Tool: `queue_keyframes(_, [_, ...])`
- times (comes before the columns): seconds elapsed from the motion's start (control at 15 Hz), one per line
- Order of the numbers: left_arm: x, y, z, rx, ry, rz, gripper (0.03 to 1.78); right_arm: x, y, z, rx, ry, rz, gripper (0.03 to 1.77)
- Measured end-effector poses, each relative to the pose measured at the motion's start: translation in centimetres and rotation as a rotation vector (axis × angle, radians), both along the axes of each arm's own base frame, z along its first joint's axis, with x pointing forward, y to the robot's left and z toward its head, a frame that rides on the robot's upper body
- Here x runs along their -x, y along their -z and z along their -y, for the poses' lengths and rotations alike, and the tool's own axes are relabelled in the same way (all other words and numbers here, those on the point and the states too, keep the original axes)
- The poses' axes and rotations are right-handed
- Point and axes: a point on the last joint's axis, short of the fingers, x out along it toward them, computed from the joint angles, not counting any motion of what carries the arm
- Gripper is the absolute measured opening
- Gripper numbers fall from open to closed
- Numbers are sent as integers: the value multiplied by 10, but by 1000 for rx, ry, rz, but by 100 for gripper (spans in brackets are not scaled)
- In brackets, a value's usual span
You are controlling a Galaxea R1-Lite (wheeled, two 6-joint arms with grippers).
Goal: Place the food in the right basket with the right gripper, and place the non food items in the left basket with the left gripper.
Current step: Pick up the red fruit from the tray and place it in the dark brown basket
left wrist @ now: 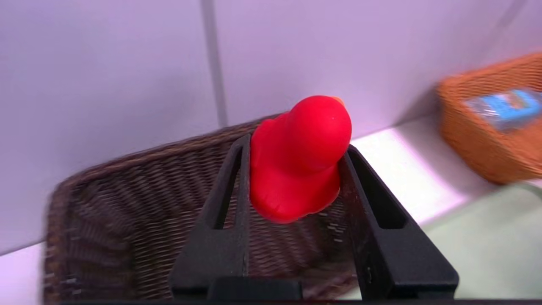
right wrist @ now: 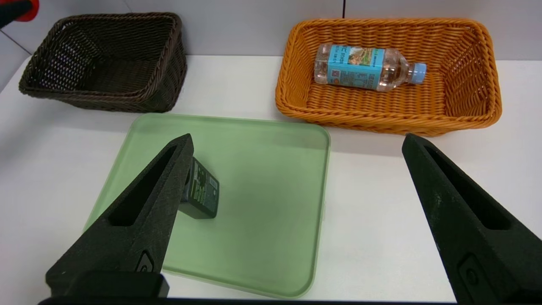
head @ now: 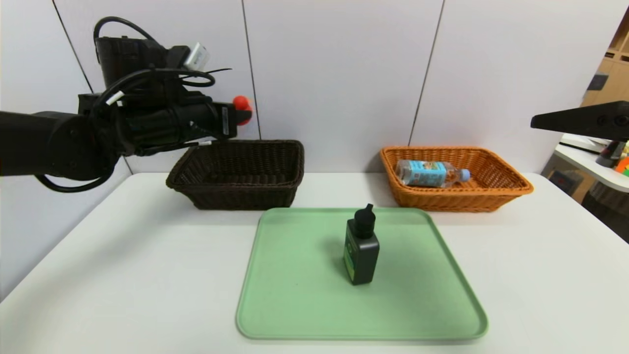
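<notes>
The left end effector is clamping a red toy between its two black fingers, gripping it across the lower body while the rounded head is sticking out past the tips. It is hanging above the dark brown basket, not yet inside it. The toy is looking smooth, glossy and rubbery, probably light and a little squashy, so a gentle squeeze on the wider base seems the safest hold; the rounded head would likely be slipping out of flat fingers.

To the right of the brown basket, an orange basket is holding a clear water bottle lying on its side, with a blue label and a pale cap. Both baskets are woven wicker, rectangular with sloping walls. In front of the brown basket, a flat green tray with rounded corners is lying on the white bench, carrying an upright dark bottle with a black cap; it looks rigid and boxy, best taken by its flat sides.

The right end effector is idling, spread wide and empty, high up to the right of the tray, well to the right of the brown basket
</notes>
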Motion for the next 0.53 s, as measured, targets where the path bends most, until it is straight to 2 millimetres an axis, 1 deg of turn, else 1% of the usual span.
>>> queue_keyframes(0.07, [-13,6,-11,-5,-36,-20,66,0,0,0,-6,0,-2,170])
queue_keyframes(0.2, [-33,22,-22,-14,-74,-65,66,0,0,0,-15,3,-5,170])
queue_keyframes(0.33, [-46,38,-26,-21,-89,-102,65,0,0,0,-17,4,-5,170])
queue_keyframes(0.53, [-62,52,-25,-27,-103,-128,65,0,0,0,-37,11,-11,170])
